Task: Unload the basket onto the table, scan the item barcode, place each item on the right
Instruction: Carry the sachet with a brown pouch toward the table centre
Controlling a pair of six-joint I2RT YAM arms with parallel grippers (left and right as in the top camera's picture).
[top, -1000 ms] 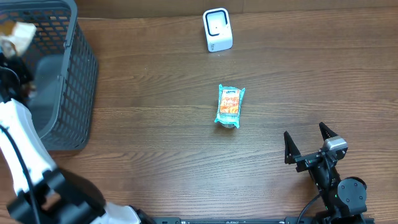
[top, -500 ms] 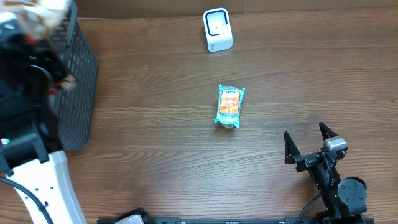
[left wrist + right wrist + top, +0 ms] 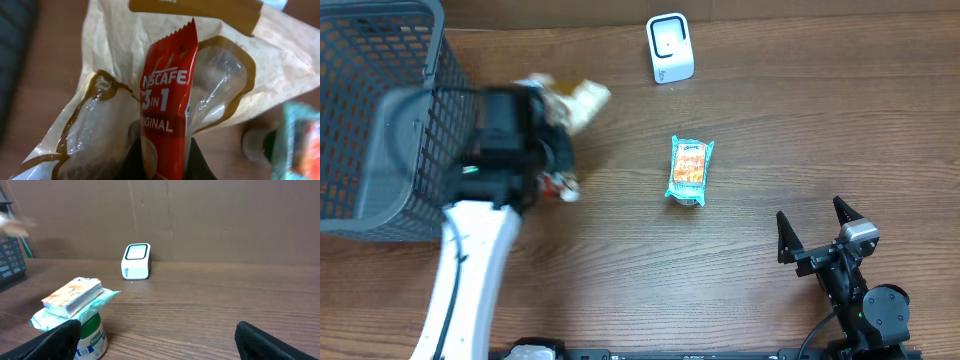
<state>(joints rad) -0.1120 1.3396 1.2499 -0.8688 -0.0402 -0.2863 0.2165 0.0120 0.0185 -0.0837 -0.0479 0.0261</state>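
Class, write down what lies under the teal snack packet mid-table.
A small round tub with a green-and-white label holds up the packet. Its top is covered, so its contents are hidden.

Left arm (image 3: 505, 140) motion-blurred overhead; sachet (image 3: 167, 100) btm cut off.

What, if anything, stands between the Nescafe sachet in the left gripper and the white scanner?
Nothing on the table: bare wood runs from the left gripper to the scanner. The teal packet lies off that line. But a tan bag sits against the Nescafe sachet and might cover it.
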